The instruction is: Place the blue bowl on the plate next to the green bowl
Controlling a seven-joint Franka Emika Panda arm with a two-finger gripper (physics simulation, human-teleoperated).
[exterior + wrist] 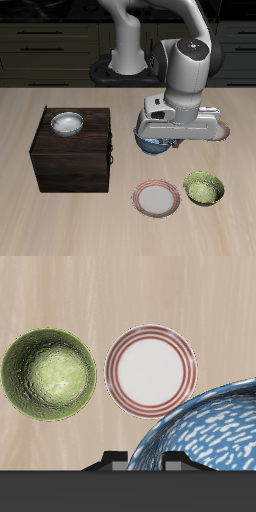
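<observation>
Risk sits mostly in the grip. The gripper (158, 138) hangs over the table beside the dark cabinet (72, 150), with the blue bowl (153, 145) just under it, mostly hidden by the hand. In the wrist view the blue bowl (205, 426) fills the space right against the fingers (108, 462), so the jaws look closed on its rim, though the contact itself is out of sight and I cannot tell for certain. Whether the bowl is lifted or on the table is also unclear.

The plate (157, 198) lies nearer the front edge, just beside the green bowl (204, 187); they are close but apart. A second plate (221, 131) peeks out behind the gripper, farther back, and a white bowl (68, 122) sits on the cabinet.

A rim pinch on a round bowl is probably a weak hold: it may tilt or slip during the carry. The plate (150, 369) is only a little wider than the bowl, so an off-centre release could leave it hanging over the rim or sliding off. Drifting toward the green bowl (48, 373) could knock it. Heading for the back plate would be the wrong target.
</observation>
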